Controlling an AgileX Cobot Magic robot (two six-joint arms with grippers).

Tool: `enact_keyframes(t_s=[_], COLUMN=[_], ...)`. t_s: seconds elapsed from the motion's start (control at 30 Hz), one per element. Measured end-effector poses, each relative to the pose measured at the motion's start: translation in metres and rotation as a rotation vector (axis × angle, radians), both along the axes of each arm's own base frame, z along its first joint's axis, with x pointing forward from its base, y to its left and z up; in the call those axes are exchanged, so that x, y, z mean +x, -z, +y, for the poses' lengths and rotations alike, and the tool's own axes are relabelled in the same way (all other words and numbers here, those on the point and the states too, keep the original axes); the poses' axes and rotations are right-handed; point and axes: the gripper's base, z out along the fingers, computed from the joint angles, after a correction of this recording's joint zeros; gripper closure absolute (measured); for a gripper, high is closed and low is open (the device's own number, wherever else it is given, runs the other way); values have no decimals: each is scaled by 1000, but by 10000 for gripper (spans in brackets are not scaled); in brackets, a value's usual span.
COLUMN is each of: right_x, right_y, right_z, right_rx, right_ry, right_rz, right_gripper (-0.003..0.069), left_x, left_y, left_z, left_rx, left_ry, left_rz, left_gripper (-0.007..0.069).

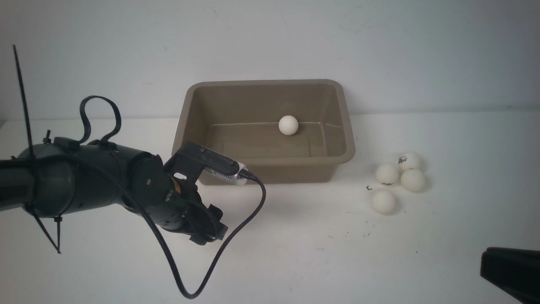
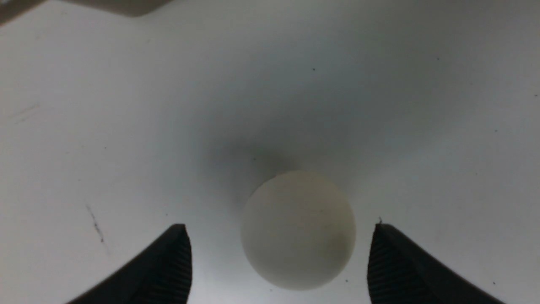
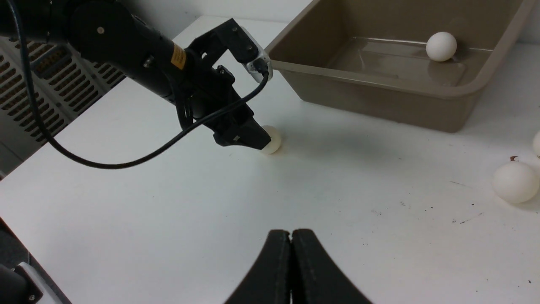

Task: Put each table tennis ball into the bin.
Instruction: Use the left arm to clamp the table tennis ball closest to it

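Standing on the white table [image 1: 295, 253], the bin [image 1: 261, 161] has the left gripper [image 2: 279, 226] near its front left corner, far closer than the closed right gripper [image 3: 291, 236], jaws spread wide with one table tennis ball [image 2: 297, 253] lying on the table squarely between them.

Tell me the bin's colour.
The bin is plain taupe grey-brown; the front view shows it best.

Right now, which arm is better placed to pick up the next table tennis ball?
Left. The left pincer, open, straddles a table tennis ball on the table near the bin. The right pincer is shut and sits apart from the four loose balls on its side.
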Motion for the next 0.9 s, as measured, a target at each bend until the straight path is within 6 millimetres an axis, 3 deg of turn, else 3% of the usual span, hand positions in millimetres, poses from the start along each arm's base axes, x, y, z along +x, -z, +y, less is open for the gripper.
enact_keyframes(t_s=[0.47,0.57,0.67,0.83,0.87,0.9], right_x=[0,0,0,0,0,0], right_y=[0,0,0,0,0,0], right_z=[0,0,0,0,0,0], right_rx=[0,0,0,0,0,0], right_ry=[-1,-1,-1,-1,-1,-1], right_rz=[1,1,1,1,1,1], right_gripper=[667,667,667,667,667,667], left_x=[12,15,15,7,5,-1], left_y=[21,29,31,18,13,-6], left_z=[-5,-6,-7,-8,-9,-14], left_rx=[-6,-12,-27,-28,-33,-48], left_ry=[-6,-22,-43,-38,-32,-4], left_rz=[-16,7,27,74,65,24], left_gripper=[125,174,279,279,279,279])
